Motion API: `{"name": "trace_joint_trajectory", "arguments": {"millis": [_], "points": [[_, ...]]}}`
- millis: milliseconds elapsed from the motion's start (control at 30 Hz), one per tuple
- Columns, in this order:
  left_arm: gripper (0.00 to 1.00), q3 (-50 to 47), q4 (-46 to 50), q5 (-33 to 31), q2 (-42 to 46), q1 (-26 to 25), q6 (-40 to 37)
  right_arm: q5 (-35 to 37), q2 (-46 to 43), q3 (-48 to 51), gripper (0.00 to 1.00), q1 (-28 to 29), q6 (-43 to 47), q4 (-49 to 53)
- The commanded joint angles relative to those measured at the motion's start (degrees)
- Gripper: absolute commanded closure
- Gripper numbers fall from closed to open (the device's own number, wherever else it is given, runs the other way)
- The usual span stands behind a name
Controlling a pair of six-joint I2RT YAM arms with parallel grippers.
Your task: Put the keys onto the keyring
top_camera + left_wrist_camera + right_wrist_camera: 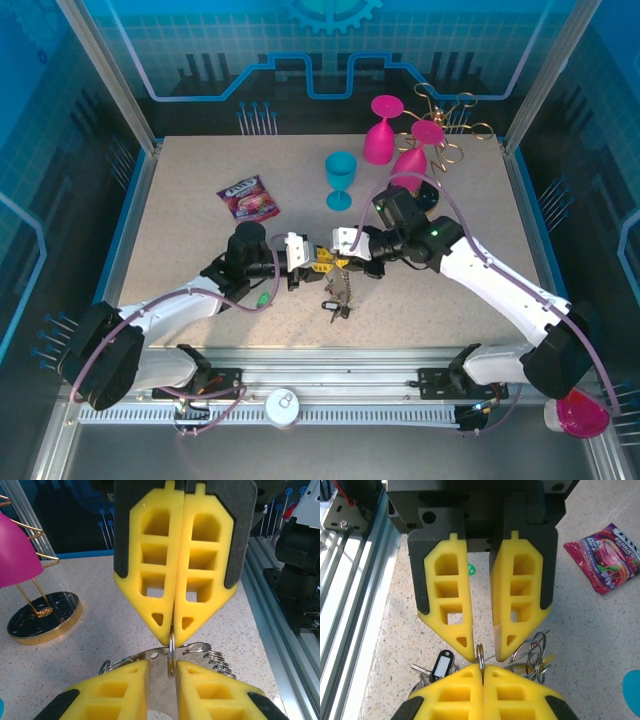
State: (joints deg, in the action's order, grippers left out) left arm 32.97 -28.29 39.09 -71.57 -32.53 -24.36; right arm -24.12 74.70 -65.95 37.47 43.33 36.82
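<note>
- Pinches the keyring [171, 652] edge-on with the right gripper [170, 641], fully closed, over the middle of the table [190, 210]
- Flanks the same ring with the left gripper [162, 664], jaws slightly parted, clamping nothing
- Probably light, stiff, slick wire; best taken flat across the rim, clear of the dangling keys [338, 290], apt to swing
- Leaves ample room on that speckled surface: snack packet [248, 198] and teal goblet [340, 178] well apart

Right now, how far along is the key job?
Done: several keys already hang on the keyring. In hand: the right gripper is shut on that ring, and the left gripper is open with its fingers either side of it. Left: what looks like a green key lies loose on the table.
</note>
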Motion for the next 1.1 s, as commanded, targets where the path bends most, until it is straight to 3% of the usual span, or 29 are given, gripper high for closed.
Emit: {"name": "trace_joint_trajectory", "arguments": {"millis": [0, 200, 367, 433, 500, 633, 733, 1067], "points": [[0.8, 1.57, 0.44, 1.69, 1.19, -0.35, -0.69, 1.57, 1.1, -3.46, 1.0, 1.74, 1.91, 2.58], [0.87, 1.57, 0.52, 2.01, 1.26, -0.34, -0.86, 1.46, 2.49, -5.41, 1.0, 2.85, 2.11, 3.17], [1.0, 1.35, 0.32, 1.95, 1.69, -0.4, -1.64, 0.87, 1.94, -4.84, 1.0, 2.83, 0.89, 2.06], [1.0, 0.73, -0.78, 1.7, 1.91, -0.36, -1.66, -0.26, -0.37, -2.15, 0.8, 1.27, -2.25, -2.36], [1.0, -0.08, -2.91, 1.39, 2.2, -0.38, -1.19, -3.8, -4.08, 2.94, 0.7, -1.91, -6.39, -9.54], [1.0, -1.66, -9.09, 1.21, 1.86, -0.37, 1.76, -14.28, -10.31, 14.84, 0.7, -8.88, -16.21, -28.75], [1.0, -2.27, -12.62, 1.59, 1.28, -0.38, 3.9, -18.14, -12.07, 21.36, 0.7, -10.29, -20.04, -37.32], [1.0, -2.74, -16.53, 3.26, -0.31, -0.34, 6.87, -22.78, -8.95, 24.38, 0.7, -9.79, -23.43, -44.73]]}}
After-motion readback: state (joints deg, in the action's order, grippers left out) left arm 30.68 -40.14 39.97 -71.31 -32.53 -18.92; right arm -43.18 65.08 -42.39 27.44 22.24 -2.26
